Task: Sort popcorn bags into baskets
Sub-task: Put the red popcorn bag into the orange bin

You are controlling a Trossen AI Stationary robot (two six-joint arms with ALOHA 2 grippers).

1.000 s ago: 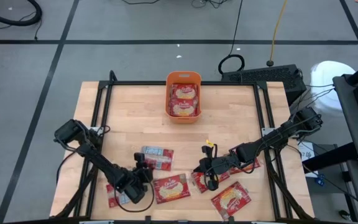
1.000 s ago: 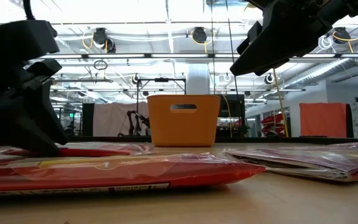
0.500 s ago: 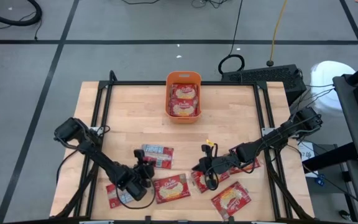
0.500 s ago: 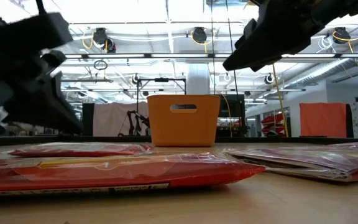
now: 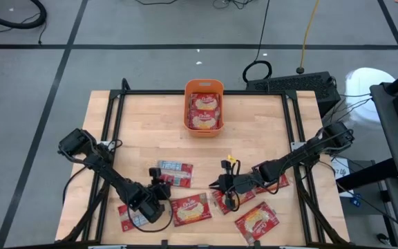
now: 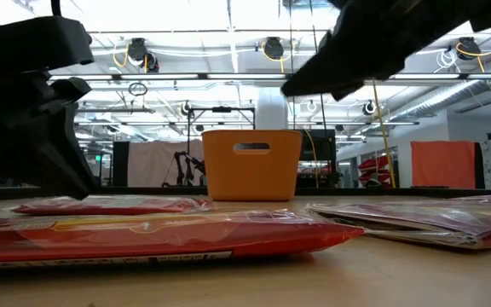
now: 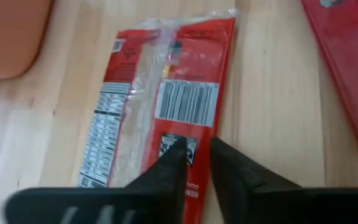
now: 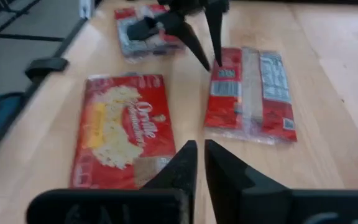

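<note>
My left gripper point(image 7: 196, 152) hovers over the barcode-side popcorn bag point(image 7: 166, 102), fingers nearly together and empty; I'd spread them wider and straddle the bag's edge before dropping. My right gripper point(image 8: 200, 155) is near-closed, holding nothing, above bare wood between two bags. The orange basket point(image 5: 204, 88) holds bags at the table's far edge.

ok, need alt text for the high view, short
Overhead view of a wooden table with two dark robot arms reaching in from the left and right sides, the left gripper and right gripper poised over scattered red popcorn bags near the front edge. An orange basket at the far edge already holds bags.
</note>
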